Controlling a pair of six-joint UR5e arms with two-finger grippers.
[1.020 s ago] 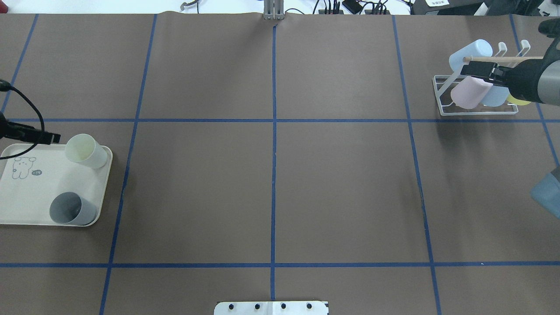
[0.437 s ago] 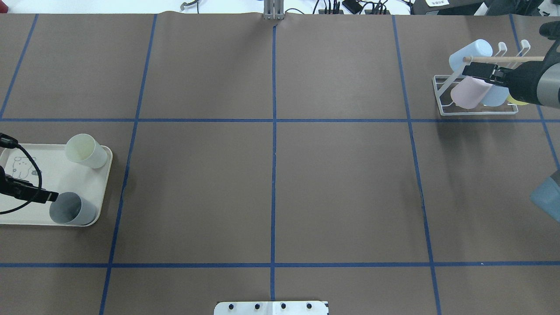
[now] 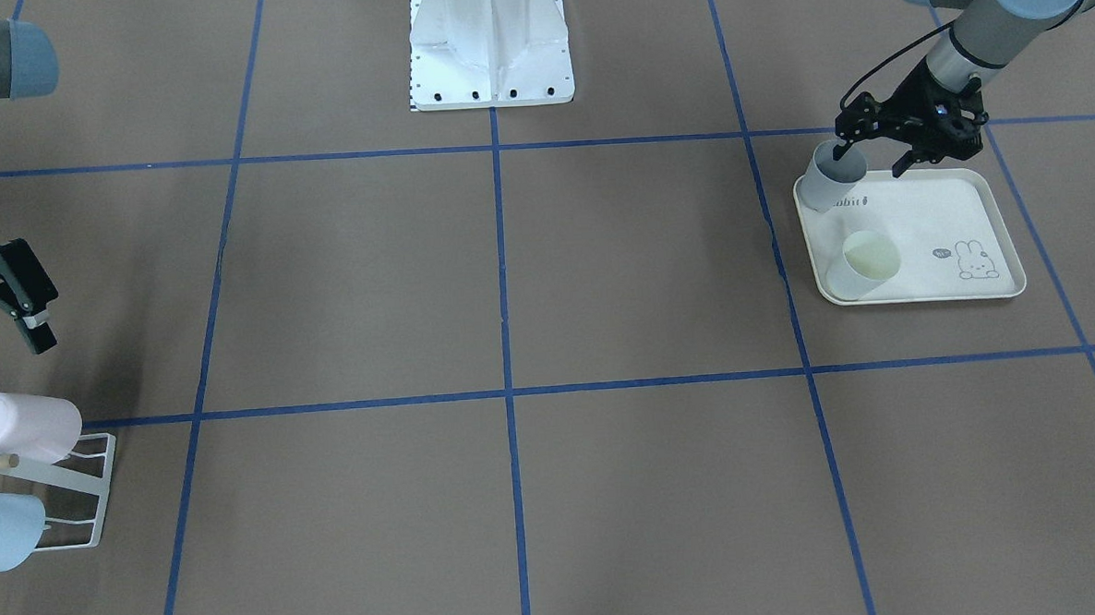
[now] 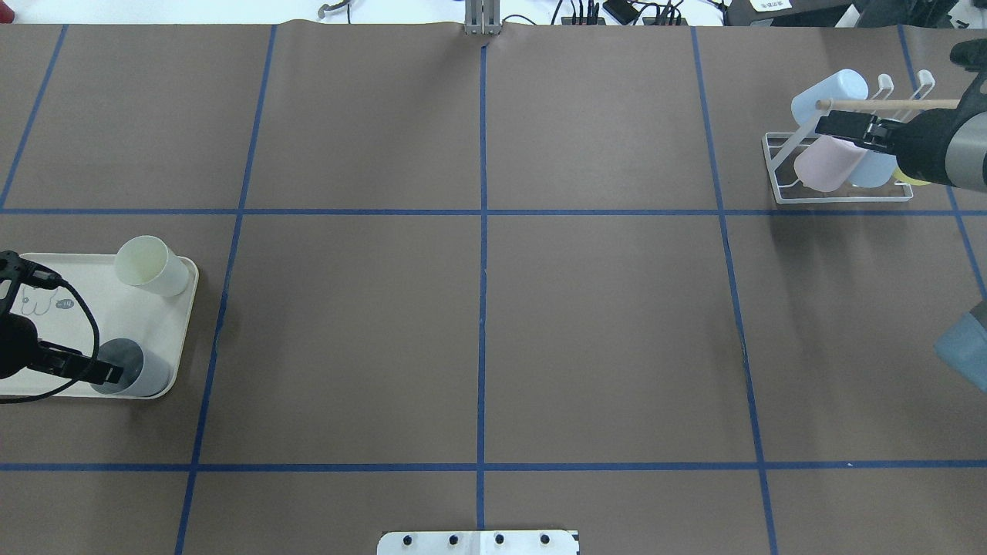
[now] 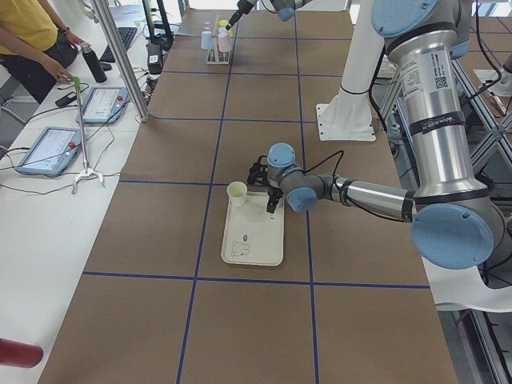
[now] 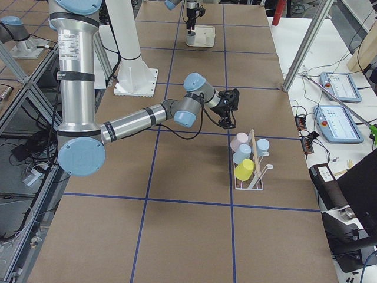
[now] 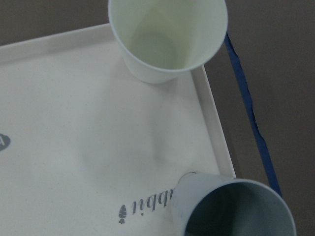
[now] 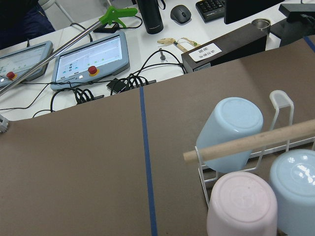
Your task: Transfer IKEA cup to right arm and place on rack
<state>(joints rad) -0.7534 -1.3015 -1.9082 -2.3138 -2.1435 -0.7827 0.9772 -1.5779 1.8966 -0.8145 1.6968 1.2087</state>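
Grey cup (image 3: 827, 182) stands upright, mouth up, in the rabbit tray's (image 3: 932, 226) corner nearest the robot base. Left gripper (image 3: 870, 158) is at its rim, jaws spread, one finger apparently inside. Right gripper (image 3: 2, 341), also spread, is far from the tray.

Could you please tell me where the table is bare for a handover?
The brown table's middle is bare from the cream rabbit-print tray to the white wire rack. Crowded: the tray's right edge, with a grey cup and pale green cup, and the rack, hung with cups.
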